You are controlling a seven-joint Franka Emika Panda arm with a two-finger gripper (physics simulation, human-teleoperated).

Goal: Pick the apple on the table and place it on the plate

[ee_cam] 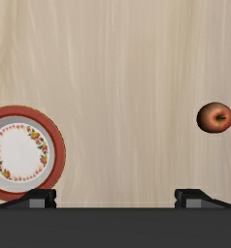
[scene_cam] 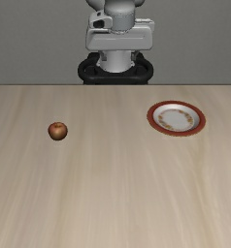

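At the exterior view's left of centre, we see the red apple lying on the wooden table, well apart from the red-rimmed floral plate at the right. Our gripper hangs above the table, fingers spread wide, holding nothing.

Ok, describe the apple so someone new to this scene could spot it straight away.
Start with the light wooden table in front of the robot. Two things lie on it, well apart: a plate toward the exterior view's right and the apple toward its left. The apple is the small, round, reddish-brown ball; the plate is wide, flat and red-rimmed.
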